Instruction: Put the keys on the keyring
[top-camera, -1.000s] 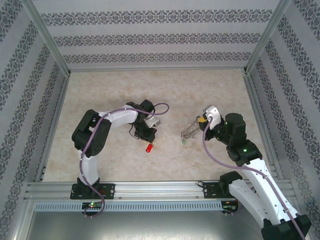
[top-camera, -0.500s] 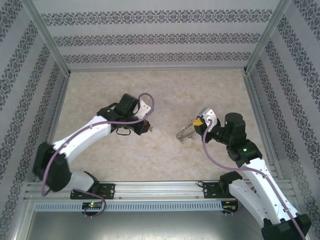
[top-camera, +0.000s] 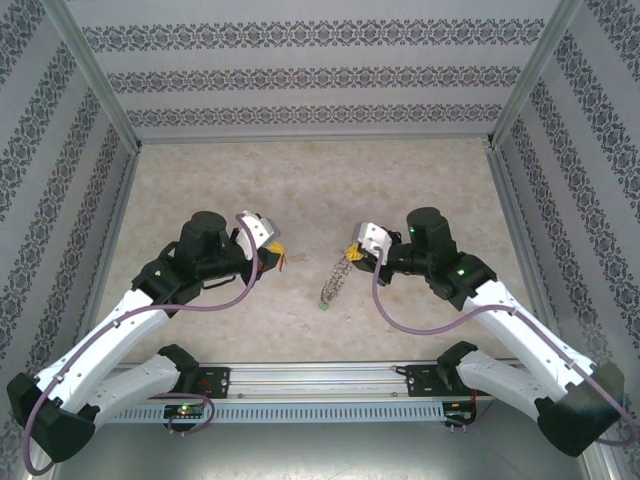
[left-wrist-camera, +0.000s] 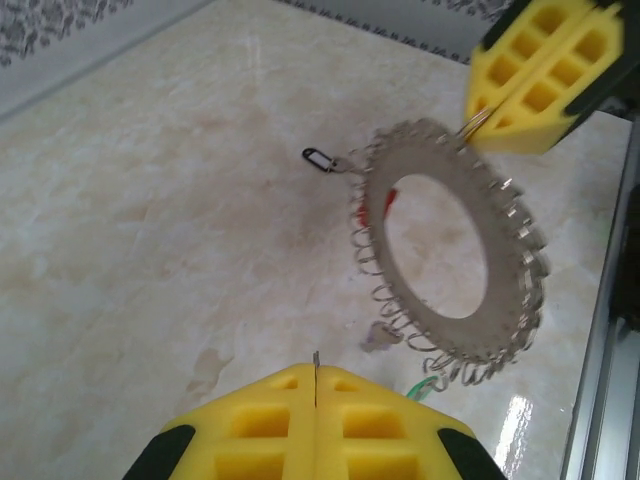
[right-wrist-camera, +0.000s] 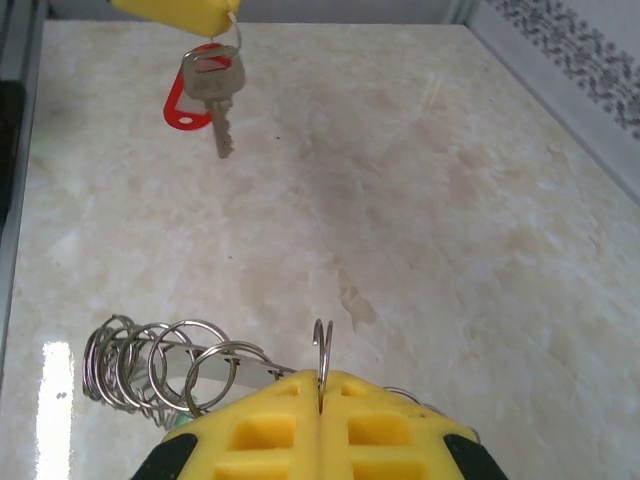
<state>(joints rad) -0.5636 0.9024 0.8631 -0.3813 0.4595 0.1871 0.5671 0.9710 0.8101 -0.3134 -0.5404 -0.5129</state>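
One of the keys (right-wrist-camera: 213, 98), silver-bladed with a red tag, dangles from a small wire ring pinched in my left gripper (top-camera: 274, 250). In the top view it is a red speck (top-camera: 284, 262) under the yellow pads. In the left wrist view those pads (left-wrist-camera: 315, 378) are shut on a thin metal sliver and the key hangs hidden below. The keyring (left-wrist-camera: 510, 262), a flat grey disc fringed with wire loops, hangs from my right gripper (top-camera: 352, 254), which is shut on one loop (right-wrist-camera: 321, 345). A red patch (left-wrist-camera: 376, 206) shows behind its rim. The two grippers face each other, a short gap apart.
A small black clip (left-wrist-camera: 318, 157) and a green bit (left-wrist-camera: 420, 388) hang off the keyring's fringe. The marble-patterned table (top-camera: 300, 180) is boxed in by patterned walls and metal posts (top-camera: 95, 70), with an aluminium rail (top-camera: 320, 375) along the near edge.
My left gripper picked the red key up off the table and drew back to the left. My right gripper carried the keyring leftward toward the middle, where it now hangs edge-on.
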